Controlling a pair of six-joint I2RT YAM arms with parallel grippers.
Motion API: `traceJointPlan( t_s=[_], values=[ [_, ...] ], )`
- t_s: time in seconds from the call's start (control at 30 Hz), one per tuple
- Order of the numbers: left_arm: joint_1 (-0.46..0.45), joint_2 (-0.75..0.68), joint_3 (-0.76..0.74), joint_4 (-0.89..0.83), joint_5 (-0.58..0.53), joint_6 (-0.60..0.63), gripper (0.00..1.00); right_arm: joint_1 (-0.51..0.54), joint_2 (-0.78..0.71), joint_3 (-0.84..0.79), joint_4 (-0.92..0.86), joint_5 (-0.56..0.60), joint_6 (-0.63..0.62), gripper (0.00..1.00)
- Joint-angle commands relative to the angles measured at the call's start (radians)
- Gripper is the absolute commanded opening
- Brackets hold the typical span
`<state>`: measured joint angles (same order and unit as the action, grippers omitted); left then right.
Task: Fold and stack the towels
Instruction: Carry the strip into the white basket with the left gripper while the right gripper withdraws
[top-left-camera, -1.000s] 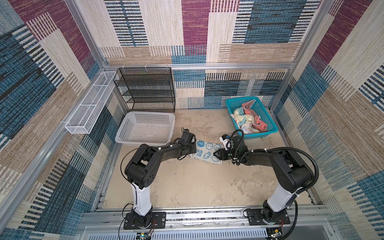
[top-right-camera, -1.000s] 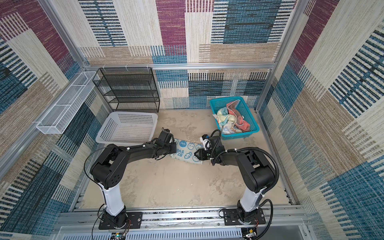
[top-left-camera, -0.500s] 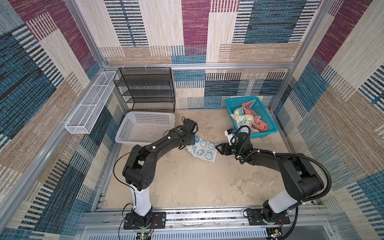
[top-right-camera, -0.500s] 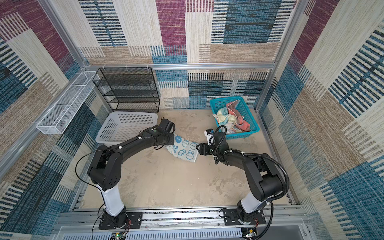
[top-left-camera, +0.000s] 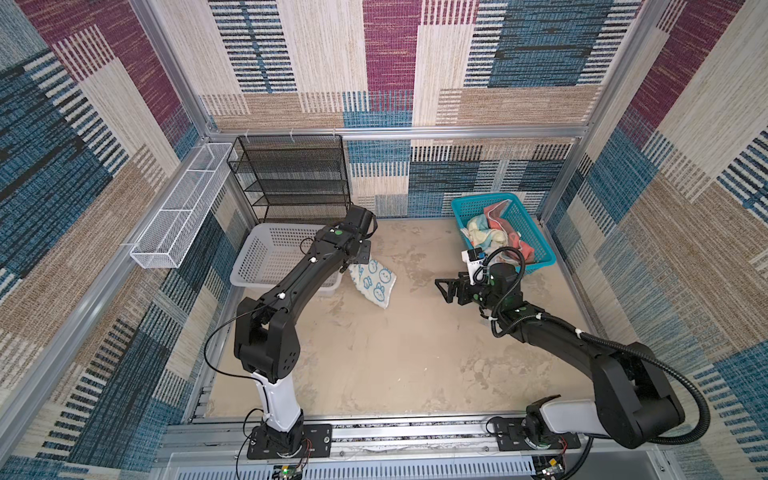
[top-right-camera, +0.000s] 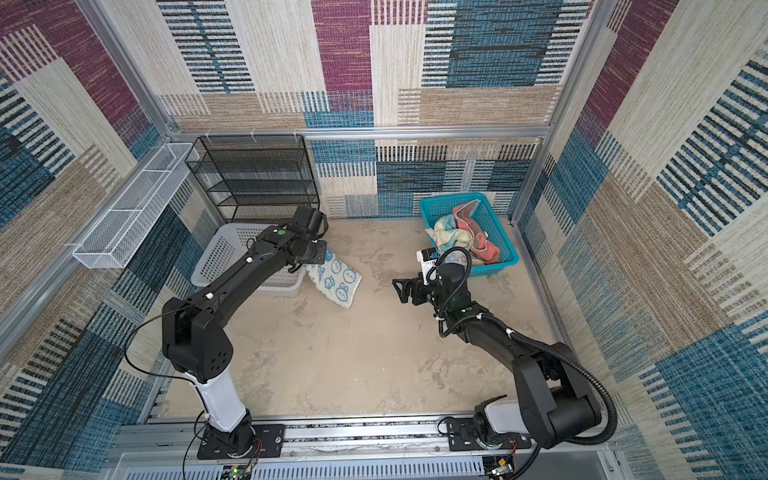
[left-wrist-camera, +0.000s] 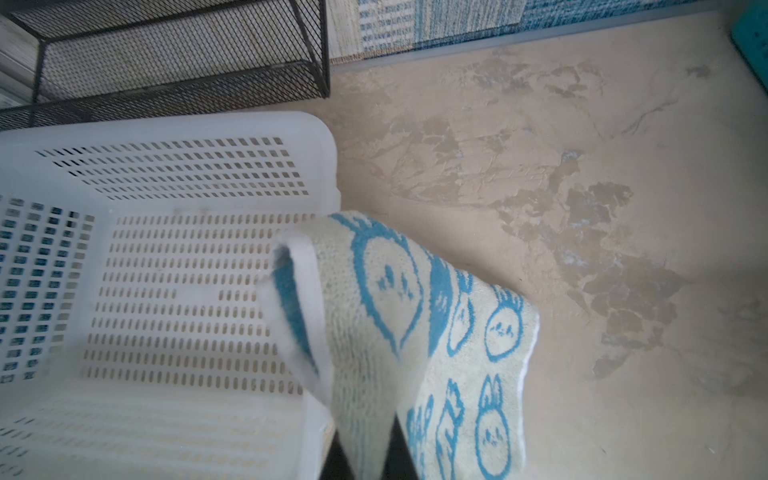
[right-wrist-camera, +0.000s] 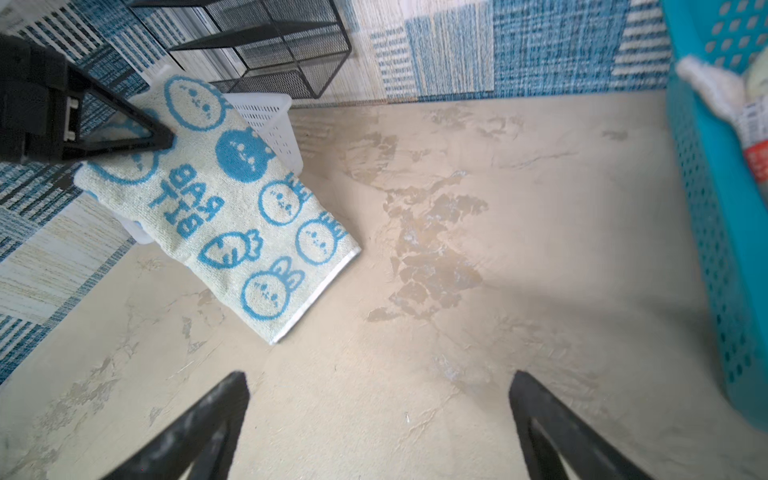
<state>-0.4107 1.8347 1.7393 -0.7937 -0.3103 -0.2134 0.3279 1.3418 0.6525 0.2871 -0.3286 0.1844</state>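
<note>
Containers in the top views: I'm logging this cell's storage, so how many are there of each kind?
Plastic baskets: 2 (white basket, teal basket)
Mesh shelf, black: 1
Wire tray, white: 1
Total: 4

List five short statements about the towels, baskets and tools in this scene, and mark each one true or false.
1. The left tool is shut on the cartoon-face towel. True.
2. The right tool grips a towel. False: its jaws stand open and hold nothing, above the bare table.
3. The cartoon-face towel lies inside the white basket. False: it hangs from the left tool, beside that basket.
4. The teal basket holds crumpled towels. True.
5. A folded towel sits on the black wire rack. False: no towel shows on its shelves.
</note>
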Motion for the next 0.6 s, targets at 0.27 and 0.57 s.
traceJointPlan(
  t_s=[0.27,0.57],
  values=[
    [0.191,0.012,0.160,-0.142,0.009,0.113,0.00,0.001,-0.014,-0.012,0.032,0.004,-0.054,1.00],
    [0.298,0.034,0.184,-0.136,-0.061,0.146,0.00,0.002,0.007,-0.007,0.022,0.008,-0.065,1.00]
  ],
)
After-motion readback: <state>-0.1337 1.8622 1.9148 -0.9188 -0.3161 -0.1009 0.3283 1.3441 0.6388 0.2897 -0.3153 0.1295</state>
